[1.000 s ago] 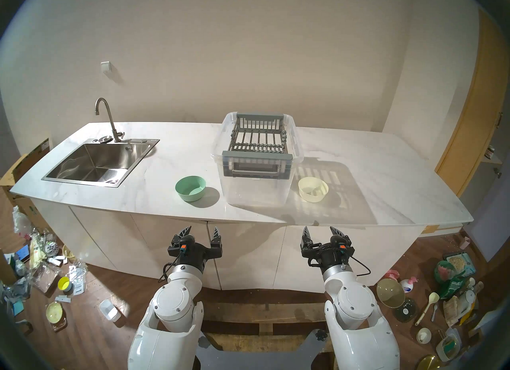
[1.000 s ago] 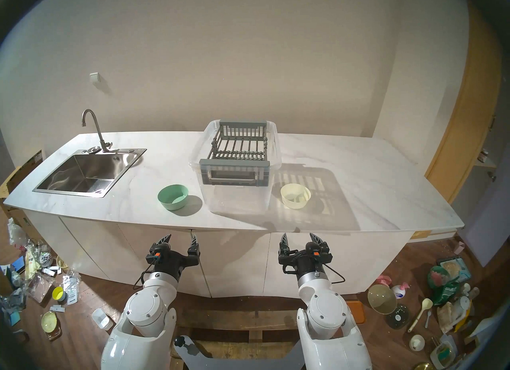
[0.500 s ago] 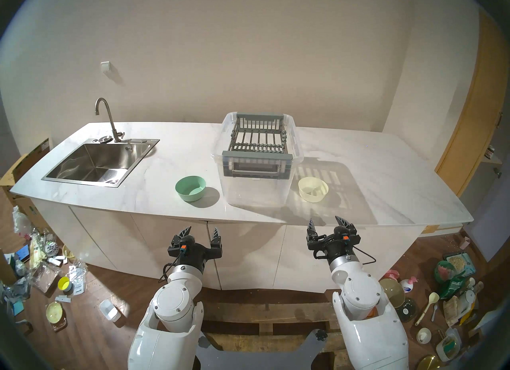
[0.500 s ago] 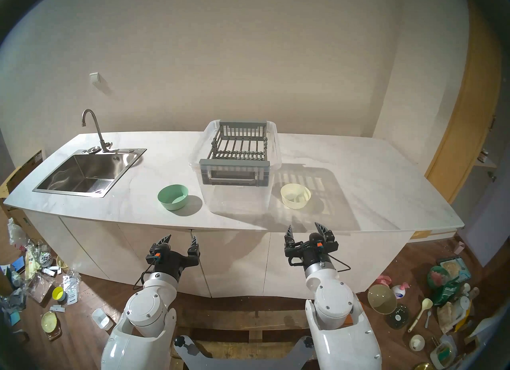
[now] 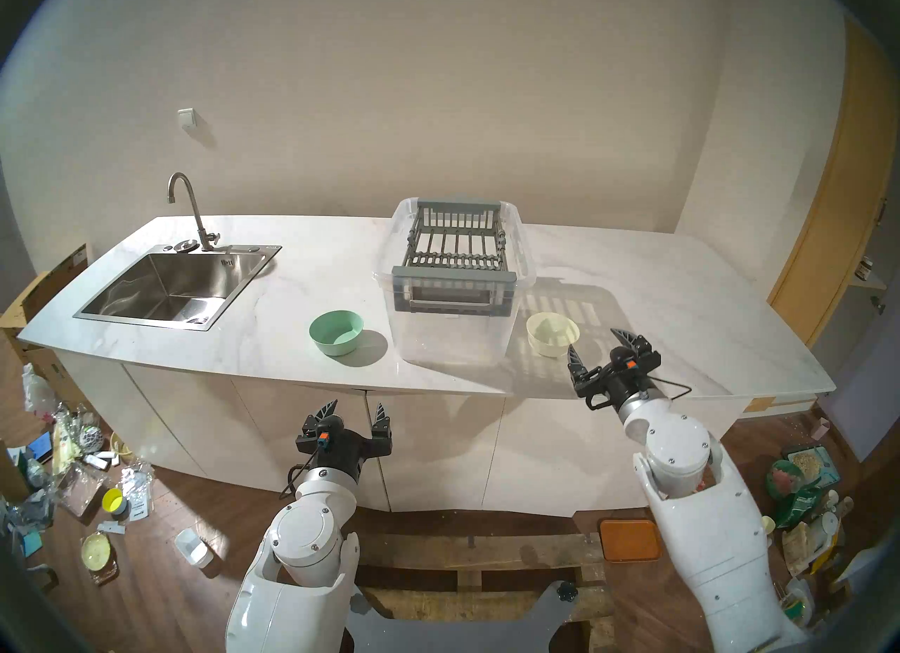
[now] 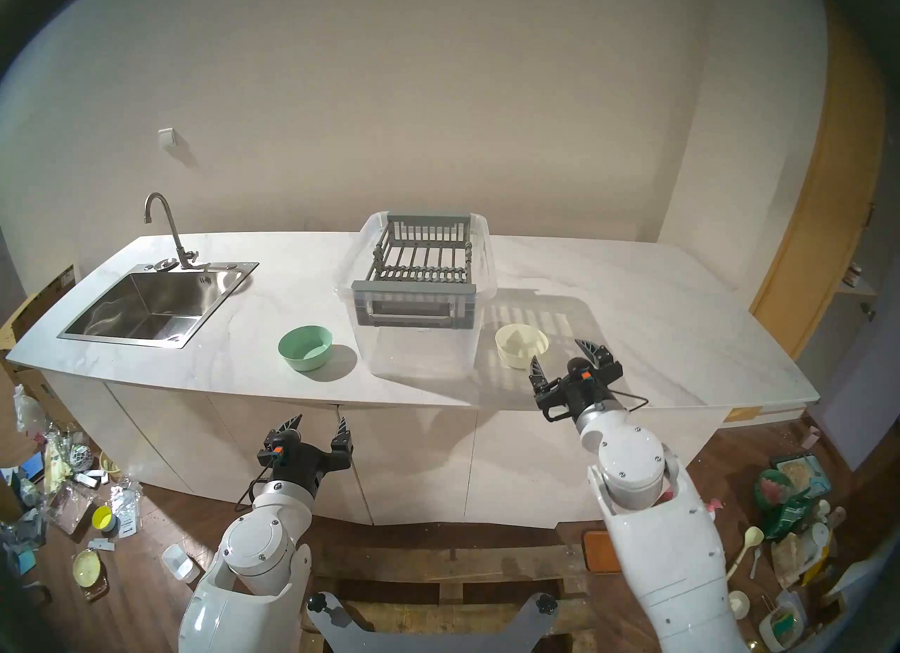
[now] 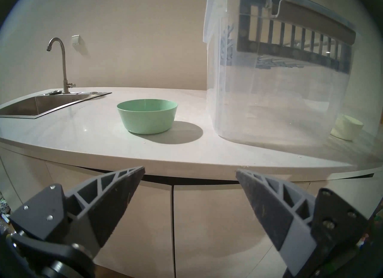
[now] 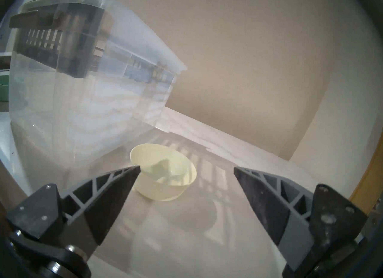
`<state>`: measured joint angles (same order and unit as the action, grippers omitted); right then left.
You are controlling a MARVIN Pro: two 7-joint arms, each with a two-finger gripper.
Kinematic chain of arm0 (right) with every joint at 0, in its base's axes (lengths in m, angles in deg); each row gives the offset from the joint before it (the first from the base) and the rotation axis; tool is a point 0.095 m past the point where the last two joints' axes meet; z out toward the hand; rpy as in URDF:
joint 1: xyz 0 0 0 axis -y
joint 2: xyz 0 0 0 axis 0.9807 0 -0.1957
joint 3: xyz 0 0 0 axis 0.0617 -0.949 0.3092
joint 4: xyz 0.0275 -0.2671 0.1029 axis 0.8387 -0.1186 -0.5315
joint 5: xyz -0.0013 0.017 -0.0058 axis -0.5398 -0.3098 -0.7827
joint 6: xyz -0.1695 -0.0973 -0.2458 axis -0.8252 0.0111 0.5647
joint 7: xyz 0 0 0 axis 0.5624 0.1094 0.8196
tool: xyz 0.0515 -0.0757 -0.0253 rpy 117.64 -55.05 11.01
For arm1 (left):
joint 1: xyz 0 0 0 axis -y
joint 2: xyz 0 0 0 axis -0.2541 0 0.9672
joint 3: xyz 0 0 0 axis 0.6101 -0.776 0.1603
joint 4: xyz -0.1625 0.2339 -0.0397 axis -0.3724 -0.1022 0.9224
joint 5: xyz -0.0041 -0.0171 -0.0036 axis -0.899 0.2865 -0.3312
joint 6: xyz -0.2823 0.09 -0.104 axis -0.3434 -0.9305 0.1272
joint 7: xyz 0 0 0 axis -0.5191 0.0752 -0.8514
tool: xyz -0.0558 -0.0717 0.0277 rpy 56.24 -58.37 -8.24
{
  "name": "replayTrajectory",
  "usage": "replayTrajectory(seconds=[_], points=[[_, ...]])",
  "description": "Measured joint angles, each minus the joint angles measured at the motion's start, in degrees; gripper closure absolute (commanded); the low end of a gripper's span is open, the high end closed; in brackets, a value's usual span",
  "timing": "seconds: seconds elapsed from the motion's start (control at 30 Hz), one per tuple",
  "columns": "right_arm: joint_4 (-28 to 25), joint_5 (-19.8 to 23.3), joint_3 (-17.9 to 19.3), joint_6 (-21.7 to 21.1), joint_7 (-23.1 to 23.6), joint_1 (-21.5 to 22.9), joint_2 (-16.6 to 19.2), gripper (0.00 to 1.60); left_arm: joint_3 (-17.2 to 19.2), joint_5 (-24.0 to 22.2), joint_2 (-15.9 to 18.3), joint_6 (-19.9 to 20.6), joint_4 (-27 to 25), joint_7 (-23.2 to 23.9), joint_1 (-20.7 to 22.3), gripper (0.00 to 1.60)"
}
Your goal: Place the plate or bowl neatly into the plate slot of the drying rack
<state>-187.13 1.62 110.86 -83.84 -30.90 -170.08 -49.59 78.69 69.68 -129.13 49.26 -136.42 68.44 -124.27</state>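
Right tool (image 5: 599, 347) spread wide, empty, near pale cream bowl (image 5: 553, 335), round, upright, shallow.

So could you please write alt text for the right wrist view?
The open right gripper points at a cream bowl on the white counter. A clear tub holding the grey drying rack stands behind on the left.

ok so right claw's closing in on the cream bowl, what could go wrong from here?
1. The cream bowl sits close beside the clear tub; the open right claw may clip the tub wall as it straddles the rim.
2. The drying rack hangs high in the tub, so a low lift could knock the bowl against the tub rim.
3. A round bowl may tip or roll between the floor bars.
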Motion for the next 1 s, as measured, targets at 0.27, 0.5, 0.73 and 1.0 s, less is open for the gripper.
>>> replayTrajectory(seconds=[0.27,0.5,0.73,1.0], points=[[0.76,0.61,-0.50,-3.79,3.24,4.05,4.96,0.00,-0.01,0.00,0.00,0.01,-0.01,-0.02,-0.01,0.00],[0.55,1.22,-1.68,-7.32,9.75,4.91,10.09,0.00,0.00,0.00,0.01,0.02,0.01,-0.04,-0.01,0.00],[-0.17,1.30,-2.67,-9.32,13.01,9.80,16.03,0.00,0.00,0.00,0.01,0.01,0.05,-0.06,0.00,0.00],[0.24,1.57,-6.58,-11.38,17.49,16.51,17.62,0.00,0.00,0.00,0.02,0.02,0.02,-0.06,-0.02,0.00]])
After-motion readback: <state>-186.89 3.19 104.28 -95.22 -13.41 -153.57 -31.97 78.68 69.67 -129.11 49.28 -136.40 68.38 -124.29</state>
